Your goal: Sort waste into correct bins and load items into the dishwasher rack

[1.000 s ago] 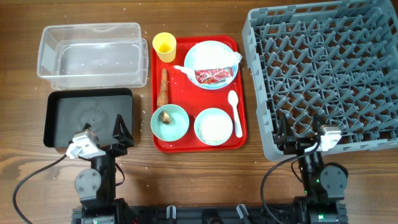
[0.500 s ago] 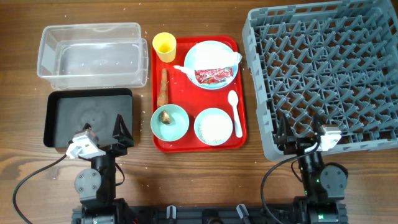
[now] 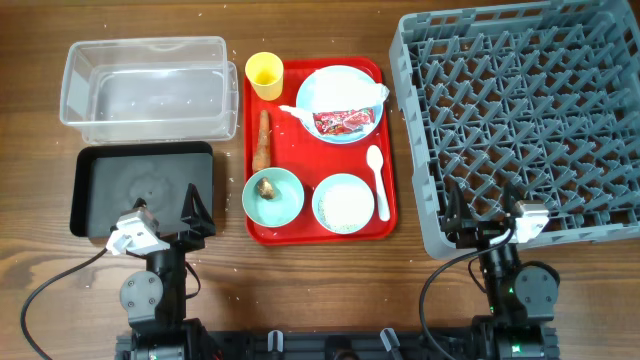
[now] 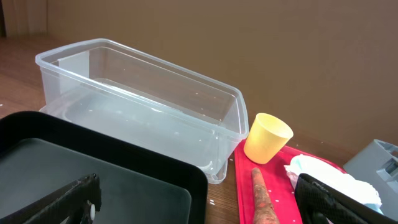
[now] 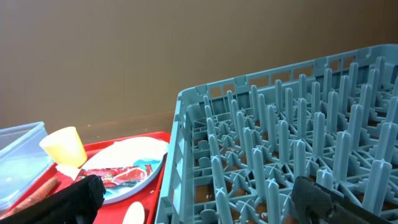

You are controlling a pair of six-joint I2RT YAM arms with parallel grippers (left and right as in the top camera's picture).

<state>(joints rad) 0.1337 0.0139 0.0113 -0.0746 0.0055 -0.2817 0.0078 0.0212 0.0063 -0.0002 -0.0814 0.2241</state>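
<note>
On the red tray point(image 3: 300, 150) stand a yellow cup point(image 3: 264, 74), a pale blue plate point(image 3: 330, 136) with a red wrapper point(image 3: 345, 122) and white napkin point(image 3: 352, 93), a carrot piece point(image 3: 263, 140), a teal bowl point(image 3: 285, 205) with a brown scrap point(image 3: 267, 187), a teal bowl of rice point(image 3: 343, 203) and a white spoon point(image 3: 378, 180). The clear tub point(image 3: 150, 85) and black tray point(image 3: 140, 185) lie at the left, the grey rack point(image 3: 520, 120) at the right. My left gripper point(image 3: 165, 222) point(image 4: 199, 208) is open at the black tray's front. My right gripper point(image 3: 488, 222) point(image 5: 193, 208) is open at the rack's front.
The left wrist view shows the tub point(image 4: 143, 118), black tray point(image 4: 93, 168), cup point(image 4: 267, 138) and carrot point(image 4: 264, 199). The right wrist view shows the rack point(image 5: 298, 143), wrapper point(image 5: 121, 176) and cup point(image 5: 64, 146). Cables trail along the table's front edge.
</note>
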